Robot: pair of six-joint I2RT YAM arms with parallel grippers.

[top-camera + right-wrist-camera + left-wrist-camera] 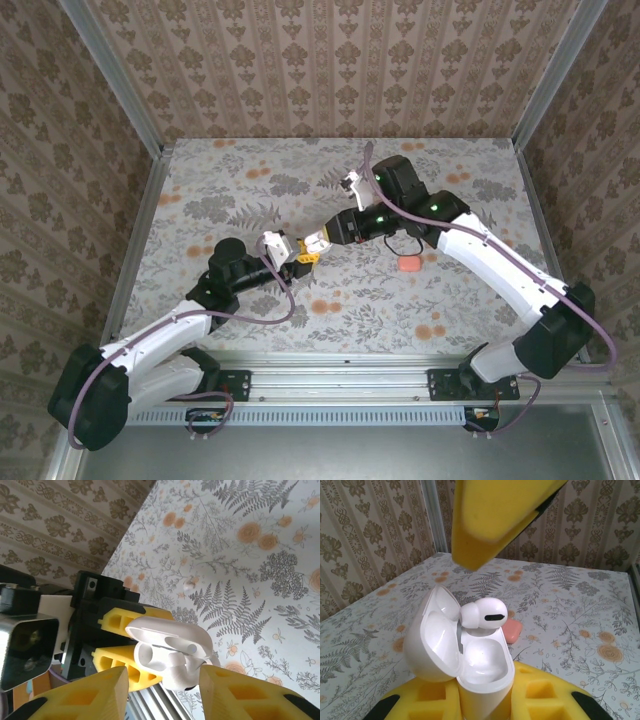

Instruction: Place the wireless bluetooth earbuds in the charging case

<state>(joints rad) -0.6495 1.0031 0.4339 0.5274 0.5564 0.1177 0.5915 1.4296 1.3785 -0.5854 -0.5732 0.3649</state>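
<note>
White earbud (482, 616), a glossy plastic pebble with a dark oval slot on its side, sits at the mouth of the charging case (485, 677), just above one moulded well, in the middle of the left wrist frame. That case is smooth white plastic with rounded corners, and its domed lid hangs open toward the frame's left. The left gripper (485, 702) clamps the case body between blocky yellow fingers with square recesses, along the bottom edge. The right gripper (164, 676) has its jaws spread. In its own view the earbud lies between the two yellow fingers with a gap beside it, so nothing is clasped. In the top view both claws meet at the centre. A second small white earbud (190, 585) lies on the matte tablecloth (250, 190), which is printed with grey ferns and orange flowers. A coral-pink rounded object (408, 264) rests right of centre. Patterned beige wallpaper (330, 70) rises behind.
</note>
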